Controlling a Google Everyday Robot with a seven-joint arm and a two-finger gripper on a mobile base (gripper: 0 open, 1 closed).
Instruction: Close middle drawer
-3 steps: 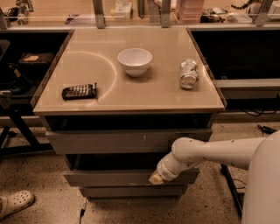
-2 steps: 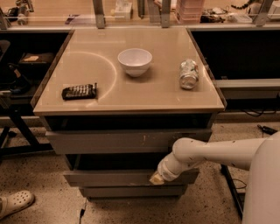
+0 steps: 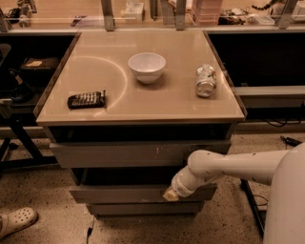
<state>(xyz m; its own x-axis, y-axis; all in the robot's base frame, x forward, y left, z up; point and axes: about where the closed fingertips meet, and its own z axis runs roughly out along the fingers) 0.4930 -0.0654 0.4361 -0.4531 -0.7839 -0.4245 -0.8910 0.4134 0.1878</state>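
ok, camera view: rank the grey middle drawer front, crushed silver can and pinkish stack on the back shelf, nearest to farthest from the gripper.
1. Grey middle drawer front: the gripper sits right at it, low centre-right.
2. Crushed silver can: tabletop, right side.
3. Pinkish stack: back shelf, farthest back.

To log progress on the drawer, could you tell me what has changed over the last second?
The gripper has opened: the gripper is at the front of the middle drawer, which stands partly open; the bowl, can and remote are unmoved.
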